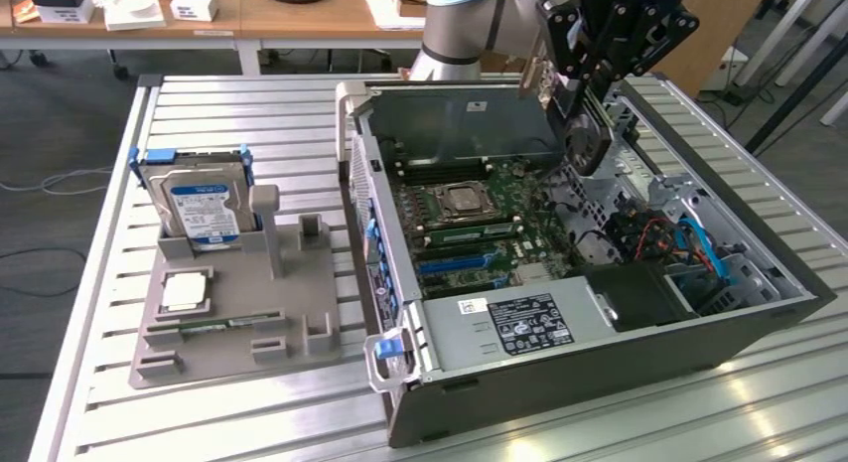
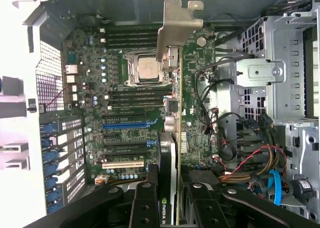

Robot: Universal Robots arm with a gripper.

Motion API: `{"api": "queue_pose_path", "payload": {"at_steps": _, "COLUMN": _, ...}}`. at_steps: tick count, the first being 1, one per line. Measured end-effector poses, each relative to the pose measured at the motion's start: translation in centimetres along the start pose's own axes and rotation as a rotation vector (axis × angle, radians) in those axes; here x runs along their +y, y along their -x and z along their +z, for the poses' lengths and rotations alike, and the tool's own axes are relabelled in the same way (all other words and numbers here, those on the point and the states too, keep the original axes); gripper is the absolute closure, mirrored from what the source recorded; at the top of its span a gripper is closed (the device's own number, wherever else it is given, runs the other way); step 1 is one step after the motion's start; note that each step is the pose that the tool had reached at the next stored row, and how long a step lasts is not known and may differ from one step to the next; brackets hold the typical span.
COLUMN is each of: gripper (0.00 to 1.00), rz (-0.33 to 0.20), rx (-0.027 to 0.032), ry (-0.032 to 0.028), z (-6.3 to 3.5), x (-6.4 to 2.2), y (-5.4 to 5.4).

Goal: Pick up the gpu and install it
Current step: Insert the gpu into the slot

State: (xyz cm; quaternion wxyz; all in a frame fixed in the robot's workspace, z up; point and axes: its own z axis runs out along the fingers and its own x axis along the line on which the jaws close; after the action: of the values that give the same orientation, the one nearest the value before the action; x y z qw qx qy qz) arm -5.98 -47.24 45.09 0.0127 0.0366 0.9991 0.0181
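Since the card has to enter a slot edge-first, the gripper (image 2: 172, 208) is clenched on the gpu (image 2: 169, 153), holding it on edge over the motherboard (image 2: 125, 133) inside the open computer case (image 1: 742, 323) (not yet seated).

Bright even light, soft shadows, some glare.

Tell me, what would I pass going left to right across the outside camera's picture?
Blue-labelled hard drive → shiny processor → gpu, held up in the jaws → blue cables.
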Motion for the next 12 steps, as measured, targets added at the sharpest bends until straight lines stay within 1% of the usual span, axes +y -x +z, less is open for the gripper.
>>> {"api": "queue_pose_path", "payload": {"at_steps": 7, "gripper": 0.73, "rz": -0.005, "rx": 0.0001, "ry": 0.0000, "z": 0.00, "x": 0.00, "y": 0.01}}
{"api": "queue_pose_path", "payload": {"at_steps": 9, "gripper": 0.73, "rz": -0.018, "rx": 0.0006, "ry": 0.0004, "z": 0.00, "x": 0.01, "y": 0.01}}
{"api": "queue_pose_path", "payload": {"at_steps": 12, "gripper": 0.73, "rz": -0.059, "rx": 0.0022, "ry": 0.0011, "z": 0.00, "x": 0.00, "y": -0.01}}
